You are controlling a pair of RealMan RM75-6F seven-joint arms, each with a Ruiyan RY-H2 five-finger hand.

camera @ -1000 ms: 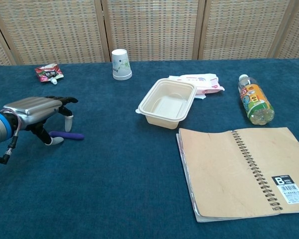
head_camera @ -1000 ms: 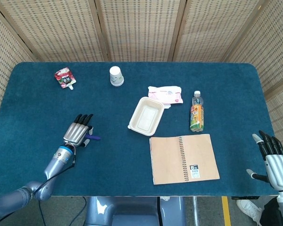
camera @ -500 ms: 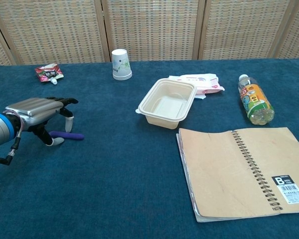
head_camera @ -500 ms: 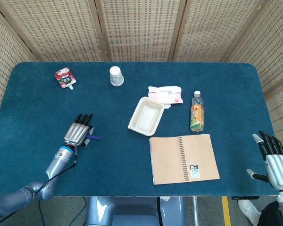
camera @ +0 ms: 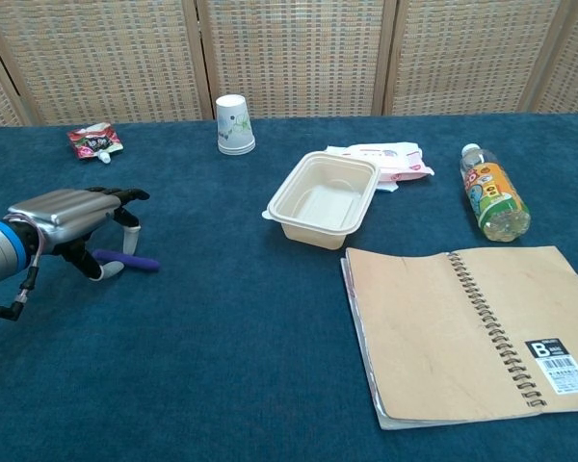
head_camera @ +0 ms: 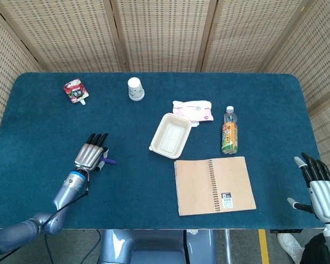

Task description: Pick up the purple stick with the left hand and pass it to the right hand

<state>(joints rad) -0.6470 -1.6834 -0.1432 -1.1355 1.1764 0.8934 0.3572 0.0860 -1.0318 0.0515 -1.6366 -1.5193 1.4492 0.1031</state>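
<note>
Over on the far left, your left hand (camera: 72, 217) is hunched palm-down over the purple stick (camera: 127, 259), fingers arched down around it with the tips at the cloth. The stick lies flat on the blue table (camera: 222, 346), its right end poking out past the fingers. Can't honestly tell if you've got a pinch on it or the fingers are just straddling it, so I'm not calling a grip. Behind that, near the back edge, there's a red snack pouch (camera: 94, 141), then a white paper cup (camera: 235, 124) standing upside down. Around the middle sits an open beige takeout container (camera: 324, 199), with a pink wipes pack (camera: 380, 160) touching its far right corner. Next over, a drink bottle (camera: 492, 195) lying on its side, and in front of it a spiral notebook (camera: 462, 327), spread open flat. Your right hand (head_camera: 318, 184) is way off at the table's right front corner, fingers straight and spread, holding nothing, well apart from everything.
</note>
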